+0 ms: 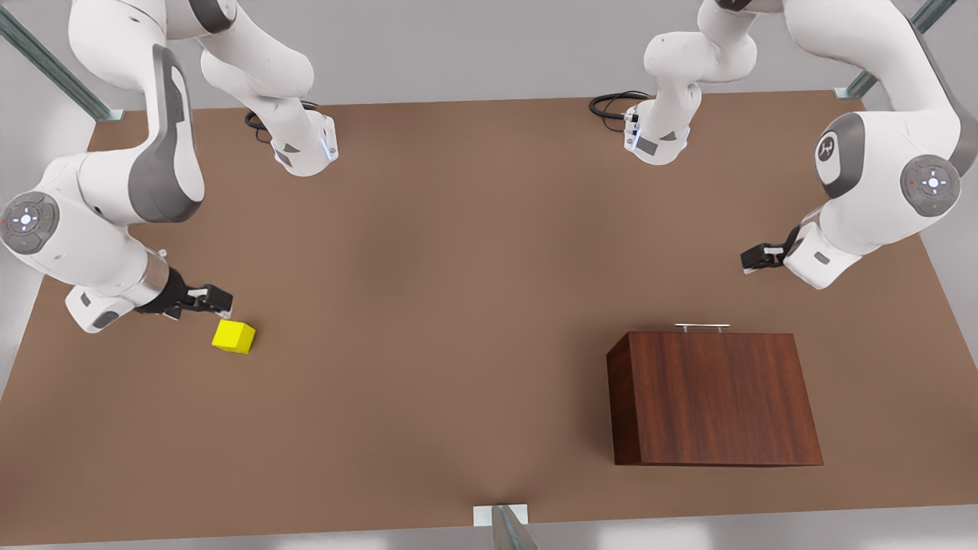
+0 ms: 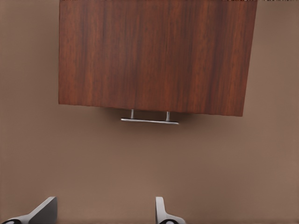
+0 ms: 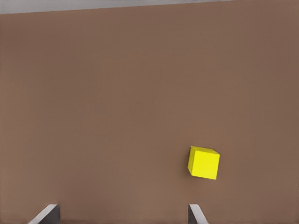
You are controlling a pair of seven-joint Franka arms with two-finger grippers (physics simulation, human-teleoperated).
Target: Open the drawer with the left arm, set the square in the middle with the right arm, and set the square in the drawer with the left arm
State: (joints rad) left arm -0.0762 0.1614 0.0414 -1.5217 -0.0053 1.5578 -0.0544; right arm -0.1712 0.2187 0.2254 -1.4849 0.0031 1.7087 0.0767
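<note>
Hovering open-fingered: right gripper (image 1: 218,299) just beside cube (image 1: 234,336), left gripper (image 1: 752,258) near shut drawer's handle (image 1: 702,327).

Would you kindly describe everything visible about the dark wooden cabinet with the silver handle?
The dark reddish-brown wood-grain box cabinet stands on the matte brown tabletop, toward the front view's right. Its grain runs along the top, and one side panel looks darker. The single drawer appears shut, its front flush with the box. A slim silver bar handle on two short posts juts from that front, facing the left gripper, which hovers apart from it with fingers open. Nothing touches the cabinet except the table.
</note>
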